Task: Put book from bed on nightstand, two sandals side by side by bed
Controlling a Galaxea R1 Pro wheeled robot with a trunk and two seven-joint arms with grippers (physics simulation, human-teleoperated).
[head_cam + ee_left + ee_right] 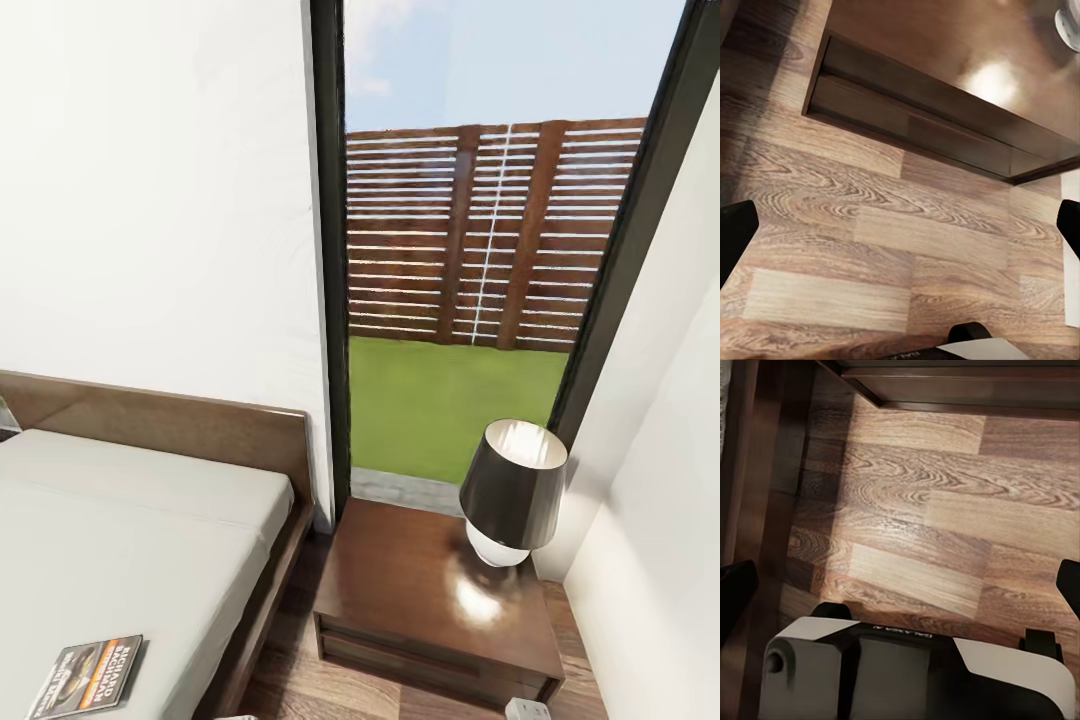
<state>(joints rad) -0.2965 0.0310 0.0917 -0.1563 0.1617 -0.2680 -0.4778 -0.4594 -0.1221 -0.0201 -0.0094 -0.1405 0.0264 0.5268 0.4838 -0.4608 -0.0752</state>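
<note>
Book (88,676): the dark paperback with the orange band lies flat on the off-white mattress, close to the bed's near edge and within your reach, cover up and untouched, so the first transfer is not yet made.
Bed (150,520): its brown frame runs beside a narrow strip of plank floor (870,240), leaving you a tight lane between mattress and cabinet.
Nightstand (400,590): the reddish-brown surface sits just beside the bed under the tall window (470,250); its glossy top shows again in your left wrist view (945,52).
Lamp (512,492): a dark-shaded lamp stands on the far window-side corner of the top, which leaves the bed-side half bare, in my judgement the sensible landing spot for the book.
Left gripper (900,229): you hold it wide apart and empty, its dark fingertips at either edge of the wrist view, aimed down at the floor before the cabinet's front.
Right gripper (900,592): likewise spread wide and carrying nothing, pointed at the floor near the bed frame, with part of your white base below it.
Stage: you look parked to face both bed and nightstand, arms down, the reach for the book apparently the next move.
</note>
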